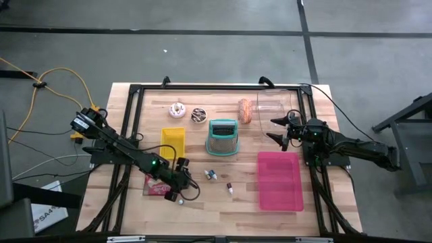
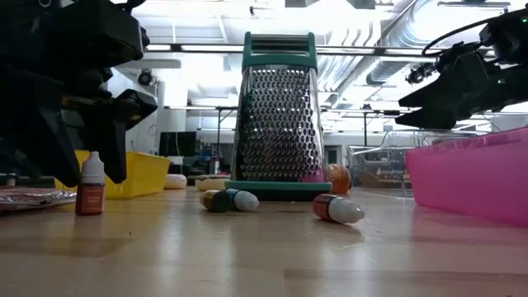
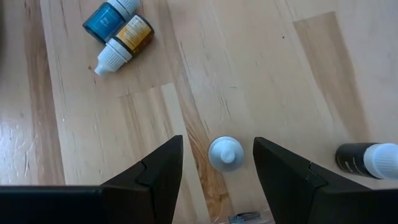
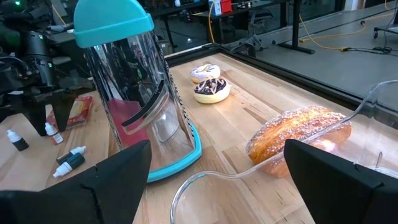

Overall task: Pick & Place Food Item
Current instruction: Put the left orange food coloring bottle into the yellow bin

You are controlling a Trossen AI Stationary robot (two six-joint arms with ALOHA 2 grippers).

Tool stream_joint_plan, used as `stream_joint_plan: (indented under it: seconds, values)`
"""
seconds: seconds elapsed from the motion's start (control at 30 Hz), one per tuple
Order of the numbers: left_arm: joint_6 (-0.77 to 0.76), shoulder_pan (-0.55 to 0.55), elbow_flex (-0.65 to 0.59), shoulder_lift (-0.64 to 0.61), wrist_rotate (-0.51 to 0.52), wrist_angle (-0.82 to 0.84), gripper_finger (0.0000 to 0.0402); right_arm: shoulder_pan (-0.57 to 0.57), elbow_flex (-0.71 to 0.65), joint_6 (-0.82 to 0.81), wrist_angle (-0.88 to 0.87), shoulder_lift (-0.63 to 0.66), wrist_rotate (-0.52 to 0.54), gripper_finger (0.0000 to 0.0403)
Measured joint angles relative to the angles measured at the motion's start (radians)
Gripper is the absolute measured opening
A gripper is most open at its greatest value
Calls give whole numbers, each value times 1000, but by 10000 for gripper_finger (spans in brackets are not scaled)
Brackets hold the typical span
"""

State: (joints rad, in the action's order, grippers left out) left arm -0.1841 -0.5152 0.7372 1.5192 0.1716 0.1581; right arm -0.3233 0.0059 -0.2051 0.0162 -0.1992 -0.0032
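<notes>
The food items are a sugared bread roll (image 1: pixel 245 111) and two donuts (image 1: pixel 177 109) (image 1: pixel 198 115), all resting on the far part of the table. My left gripper (image 1: pixel 177 194) is open near the front left, pointing steeply down. Its fingers stand on either side of a small upright red dropper bottle (image 2: pixel 91 188) with a white cap (image 3: pixel 225 153), and gaps show on both sides. My right gripper (image 1: pixel 279 130) hovers open at the right, beside a clear container (image 1: pixel 277 104) standing upright; the roll (image 4: pixel 298 138) is to the left of it.
A teal-framed grater (image 1: pixel 223 137) stands mid-table, with a yellow bin (image 1: pixel 173 140) to its left. A pink tray (image 1: pixel 279 180) lies at the front right and a red packet (image 1: pixel 155 187) lies by the left gripper. More small bottles (image 1: pixel 211 175) (image 1: pixel 229 190) (image 3: pixel 367 159) lie on the wood.
</notes>
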Motion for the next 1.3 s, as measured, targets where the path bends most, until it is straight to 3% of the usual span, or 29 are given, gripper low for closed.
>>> stream_joint_plan:
  seconds: [0.4,0.83,1.3]
  values:
    - [0,0,0,0,0,-2,184,0,0,0,0,0,0,357]
    - [-5,0,0,0,0,-1,91,0,0,0,0,0,0,357]
    - [-11,0,0,-1,1,-2,65,0,0,0,0,0,0,357]
